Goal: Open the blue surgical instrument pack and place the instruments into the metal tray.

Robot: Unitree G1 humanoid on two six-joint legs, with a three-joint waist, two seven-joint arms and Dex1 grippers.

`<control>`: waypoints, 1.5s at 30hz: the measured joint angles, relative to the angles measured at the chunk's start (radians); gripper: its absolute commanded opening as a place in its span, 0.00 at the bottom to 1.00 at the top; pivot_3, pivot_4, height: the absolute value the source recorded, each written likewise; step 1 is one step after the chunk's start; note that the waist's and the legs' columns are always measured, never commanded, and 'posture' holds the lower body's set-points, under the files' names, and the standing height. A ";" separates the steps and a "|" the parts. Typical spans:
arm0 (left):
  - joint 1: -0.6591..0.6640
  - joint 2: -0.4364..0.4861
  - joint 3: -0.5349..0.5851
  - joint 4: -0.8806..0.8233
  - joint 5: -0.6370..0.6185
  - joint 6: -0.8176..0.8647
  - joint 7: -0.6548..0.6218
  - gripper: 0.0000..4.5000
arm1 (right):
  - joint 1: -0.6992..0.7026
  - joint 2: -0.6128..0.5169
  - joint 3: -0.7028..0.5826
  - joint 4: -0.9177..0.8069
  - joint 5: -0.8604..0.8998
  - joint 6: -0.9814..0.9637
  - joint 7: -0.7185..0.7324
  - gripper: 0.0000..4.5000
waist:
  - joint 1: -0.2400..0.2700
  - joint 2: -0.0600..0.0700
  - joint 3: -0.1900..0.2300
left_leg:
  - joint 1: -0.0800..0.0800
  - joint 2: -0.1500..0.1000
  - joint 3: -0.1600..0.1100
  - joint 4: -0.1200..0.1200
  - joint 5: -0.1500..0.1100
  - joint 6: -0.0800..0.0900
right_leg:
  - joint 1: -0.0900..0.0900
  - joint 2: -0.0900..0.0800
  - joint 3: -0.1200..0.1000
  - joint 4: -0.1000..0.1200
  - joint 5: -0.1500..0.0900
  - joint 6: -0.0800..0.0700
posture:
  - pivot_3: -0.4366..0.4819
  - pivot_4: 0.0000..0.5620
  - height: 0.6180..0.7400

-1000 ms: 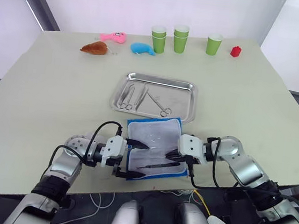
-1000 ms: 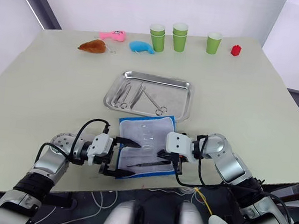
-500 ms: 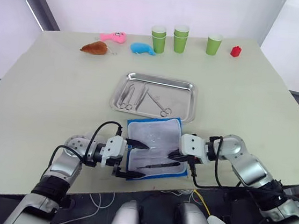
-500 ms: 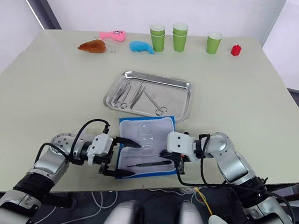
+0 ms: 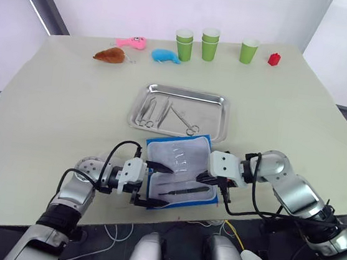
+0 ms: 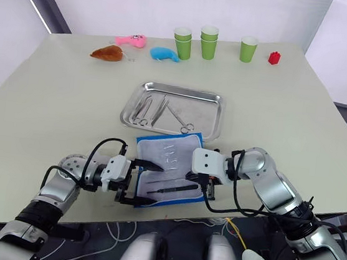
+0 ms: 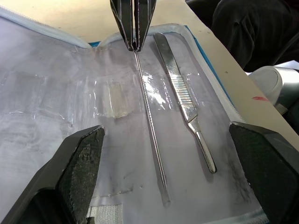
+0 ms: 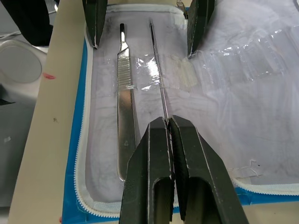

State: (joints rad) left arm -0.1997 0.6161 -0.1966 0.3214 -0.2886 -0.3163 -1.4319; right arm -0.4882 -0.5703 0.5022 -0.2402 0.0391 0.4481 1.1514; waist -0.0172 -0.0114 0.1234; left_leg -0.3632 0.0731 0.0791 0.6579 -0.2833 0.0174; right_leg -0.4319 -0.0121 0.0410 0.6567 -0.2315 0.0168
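With the blue surgical instrument pack (image 5: pixel 179 172) lying open at the near desk edge, right gripper (image 8: pixel 167 122) is clamped on a thin probe (image 8: pixel 158 79); left gripper (image 7: pixel 166 154) jaws apart, bracing pack. Next: lift clear, carry to metal tray (image 5: pixel 222 119).

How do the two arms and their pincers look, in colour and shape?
Both arms are silver-grey metal with rounded joints, a white boxy block at each wrist and loose black cables. The left pincer and right pincer each have two black, tapering fingers.
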 measured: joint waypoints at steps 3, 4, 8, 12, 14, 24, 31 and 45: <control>0.000 0.000 0.000 0.000 0.000 -0.001 0.000 1.00 | -0.007 -0.015 0.000 -0.013 0.004 0.006 0.004 0.01 | 0.000 0.000 0.000 | 0.000 0.000 0.000 0.000 0.000 0.000 | 0.000 0.000 0.000 0.000 0.000 0.000 | 0.48 0.27 1.00; 0.000 0.000 0.000 0.000 0.000 -0.004 0.000 1.00 | -0.014 -0.024 0.000 -0.023 0.009 0.007 0.010 0.01 | 0.000 0.000 0.000 | 0.000 0.000 0.000 0.000 0.000 0.000 | 0.000 0.000 0.000 0.000 0.000 0.000 | 0.48 0.27 1.00; 0.000 -0.001 0.000 0.000 0.000 -0.004 -0.001 1.00 | -0.015 -0.053 -0.006 -0.028 0.017 0.007 0.021 0.01 | 0.001 0.000 0.001 | 0.000 0.000 0.000 -0.001 0.000 0.000 | 0.000 0.000 0.000 -0.001 0.000 0.000 | 0.48 0.27 1.00; 0.000 -0.001 0.000 0.000 0.000 -0.004 -0.003 1.00 | -0.014 -0.081 -0.025 -0.039 0.032 0.006 0.029 0.01 | 0.001 0.000 0.001 | 0.000 0.000 0.000 -0.004 0.000 0.000 | 0.000 0.000 0.000 -0.002 0.000 0.000 | 0.48 0.27 1.00; 0.000 -0.002 0.000 0.000 -0.001 -0.004 -0.003 1.00 | -0.006 -0.096 -0.044 -0.046 0.049 0.006 0.035 0.01 | 0.001 0.000 0.001 | 0.000 0.000 0.000 -0.005 0.000 0.000 | 0.000 0.000 0.000 -0.003 0.000 0.000 | 0.48 0.27 1.00; 0.001 -0.007 -0.001 0.000 -0.001 -0.004 -0.004 1.00 | 0.064 -0.217 -0.149 -0.055 0.102 -0.037 0.070 0.01 | 0.003 0.000 0.001 | 0.000 0.000 0.001 -0.006 0.000 0.000 | 0.000 0.000 0.000 -0.006 0.000 0.000 | 0.48 0.27 1.00; 0.000 -0.007 -0.001 0.000 -0.001 -0.004 -0.005 1.00 | 0.129 -0.274 -0.231 -0.078 0.171 -0.045 0.097 0.01 | 0.003 0.001 0.001 | 0.000 0.000 0.000 -0.007 0.000 0.000 | 0.000 0.000 0.000 -0.008 0.000 0.000 | 0.48 0.27 1.00; -0.003 -0.007 -0.002 0.006 -0.001 -0.005 -0.012 1.00 | 0.202 -0.314 -0.452 -0.063 0.380 -0.012 0.120 0.01 | 0.002 0.000 0.001 | 0.000 0.000 0.000 -0.008 0.000 0.000 | 0.001 0.000 -0.001 -0.009 0.000 0.000 | 0.48 0.27 1.00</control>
State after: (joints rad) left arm -0.2024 0.6087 -0.1982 0.3272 -0.2898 -0.3209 -1.4442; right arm -0.2862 -0.8846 0.0499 -0.3030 0.4194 0.4362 1.2716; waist -0.0148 -0.0113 0.1246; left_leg -0.3632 0.0730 0.0789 0.6499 -0.2833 0.0174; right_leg -0.4311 -0.0124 0.0404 0.6480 -0.2317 0.0168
